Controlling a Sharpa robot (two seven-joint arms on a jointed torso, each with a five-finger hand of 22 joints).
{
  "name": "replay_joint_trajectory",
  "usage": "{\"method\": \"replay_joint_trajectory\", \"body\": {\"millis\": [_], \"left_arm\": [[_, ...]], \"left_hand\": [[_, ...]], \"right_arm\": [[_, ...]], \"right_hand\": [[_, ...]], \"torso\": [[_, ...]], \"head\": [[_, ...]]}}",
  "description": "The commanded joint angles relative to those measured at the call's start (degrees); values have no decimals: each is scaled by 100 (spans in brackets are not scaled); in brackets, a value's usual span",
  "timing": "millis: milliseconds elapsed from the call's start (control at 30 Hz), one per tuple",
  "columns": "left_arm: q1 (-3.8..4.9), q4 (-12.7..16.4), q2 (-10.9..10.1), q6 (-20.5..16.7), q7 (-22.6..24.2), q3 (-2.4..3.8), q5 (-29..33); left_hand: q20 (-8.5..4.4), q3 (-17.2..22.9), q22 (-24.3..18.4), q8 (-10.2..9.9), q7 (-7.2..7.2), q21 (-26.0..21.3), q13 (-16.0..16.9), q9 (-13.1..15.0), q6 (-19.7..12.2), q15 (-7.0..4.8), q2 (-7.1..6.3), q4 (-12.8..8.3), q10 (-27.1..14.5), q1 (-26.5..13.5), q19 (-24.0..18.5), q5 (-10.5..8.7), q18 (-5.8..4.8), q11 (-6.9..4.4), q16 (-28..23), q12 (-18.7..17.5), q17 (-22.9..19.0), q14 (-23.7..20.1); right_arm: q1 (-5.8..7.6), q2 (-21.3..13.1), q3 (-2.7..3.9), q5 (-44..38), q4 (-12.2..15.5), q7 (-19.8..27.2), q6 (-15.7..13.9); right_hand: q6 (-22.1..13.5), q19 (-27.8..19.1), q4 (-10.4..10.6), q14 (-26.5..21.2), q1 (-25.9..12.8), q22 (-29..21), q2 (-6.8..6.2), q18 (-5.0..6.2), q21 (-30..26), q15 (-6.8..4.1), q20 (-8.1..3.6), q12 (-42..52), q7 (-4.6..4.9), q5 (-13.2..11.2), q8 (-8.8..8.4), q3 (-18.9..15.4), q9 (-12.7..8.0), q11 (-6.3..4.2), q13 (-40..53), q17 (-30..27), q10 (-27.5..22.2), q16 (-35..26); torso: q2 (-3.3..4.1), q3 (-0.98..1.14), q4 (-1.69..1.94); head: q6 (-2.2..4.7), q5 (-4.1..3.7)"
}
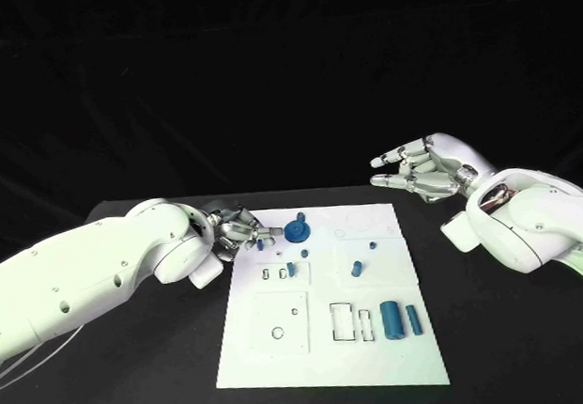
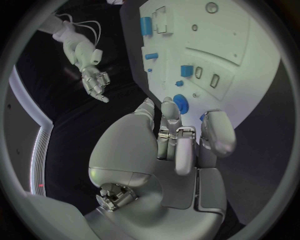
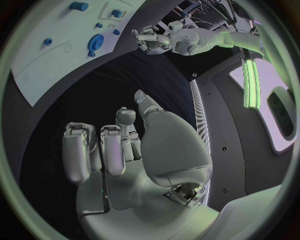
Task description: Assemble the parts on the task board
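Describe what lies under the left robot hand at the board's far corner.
The left robot hand hovers over the task board edge, beside the round blue part. A small blue piece peeks out; anything beneath the fingers is covered.

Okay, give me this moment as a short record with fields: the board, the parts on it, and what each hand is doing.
board: white task board in the middle of the black table
round part: blue disc-shaped part near the board's far left corner
large parts: two blue cylinders lying side by side on the board's near right
left hand: left hand at the board's far left edge, fingers curled beside the round part; whether it holds anything cannot be told
right hand: right hand raised off the board to its far right, fingers apart, holding nothing
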Motion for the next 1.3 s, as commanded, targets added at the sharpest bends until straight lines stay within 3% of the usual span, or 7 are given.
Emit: {"method": "replay_joint_trajectory", "body": {"millis": [33, 167, 200, 333, 567, 900, 1300], "left_arm": [[50, -144, 177, 916, -968, -7, -1120], [103, -362, 462, 1132, -1219, -45, -1245], [115, -441, 550, 1151, -1282, -59, -1264], [135, -680, 801, 1246, -1395, -95, -1305], [142, -981, 1144, 1469, -1473, -133, -1339], [139, -1142, 1337, 1807, -1495, -145, -1345], [135, -1253, 1442, 1937, -1501, -145, -1379]], "left_hand": [[-16, -137, 417, 141, -26, 285, 276, 131, -63, -36, -18, 13, 47, -173, 152, -41, -152, -10, 53, 259, 1505, 601], [-47, -441, 133, 380, -68, 99, 495, 383, -179, -69, 18, 12, 12, -442, 90, -54, -92, -36, 53, 458, 1505, 601], [-48, -529, 100, 428, -63, 72, 507, 440, -217, -71, 52, 21, -18, -558, 89, -175, -90, -39, 53, 466, 1505, 601], [-73, -768, 408, 590, -90, 267, 708, 608, -279, -89, 231, 29, 7, -926, 209, -235, -149, -57, 53, 658, 1505, 601], [-105, -1057, 631, 842, -117, 411, 1006, 882, -414, -108, 226, 25, 79, -873, 284, -238, -190, -87, 53, 946, 1505, 601], [-117, -1269, 718, 1006, -139, 465, 1105, 1065, -488, -122, 204, 27, 96, -895, 306, -239, -205, -102, 53, 1039, 1505, 601], [-134, -1417, 851, 1256, -175, 547, 1223, 1350, -565, -144, 306, 7, 137, -700, 336, -237, -227, -131, 53, 1141, 1505, 601]], "right_arm": [[8, -4, -5, 184, -53, 26, 212], [13, -10, -16, 176, -95, -2, 238], [13, -11, -18, 174, -103, -8, 244], [14, -11, -25, 174, -126, -26, 246], [15, 23, -36, 122, -152, -30, 243], [15, 54, -46, 58, -190, -42, 232], [14, 106, -56, -3, -212, -52, 260]], "right_hand": [[32, 1, -1, 351, 2, 297, -13, -80, -12, 22, 29, 10, -5, 21, 34, -45, 8, -3, -10, 498, -1, -33], [39, -3, 8, 349, -8, 291, -14, -79, -15, 22, 28, 3, -8, 22, 40, -59, 8, -5, -21, 485, -4, -41], [42, -4, 13, 347, -15, 290, -15, -78, -16, 21, 28, 1, -9, 23, 42, -66, 9, -5, -26, 477, -5, -47], [40, -16, 32, 345, -36, 270, -18, -74, -26, 20, 27, -29, -10, 28, 45, -95, 7, -7, -62, 466, -25, -55], [26, -36, 47, 340, -51, 236, -25, -66, -44, 19, 26, -99, -10, 40, 41, -124, 2, -7, -132, 447, -72, -69], [13, -53, 59, 335, -60, 208, -27, -60, -59, 19, 25, -140, -10, 53, 38, -147, -1, -6, -175, 433, -103, -80], [12, -87, 82, 320, -68, 150, -7, -47, -91, 19, 25, -217, -11, 86, 44, -174, -2, -7, -256, 380, -158, -117]], "torso": [[-36, 17, -22], [-40, 14, -9], [-40, 13, -7], [-28, 8, -11], [-8, -5, -40], [6, -6, -44], [8, -9, -39]], "head": [[-28, 28], [-47, 53], [-50, 54], [-43, 71], [-65, 86], [-106, 108], [-152, 130]]}}
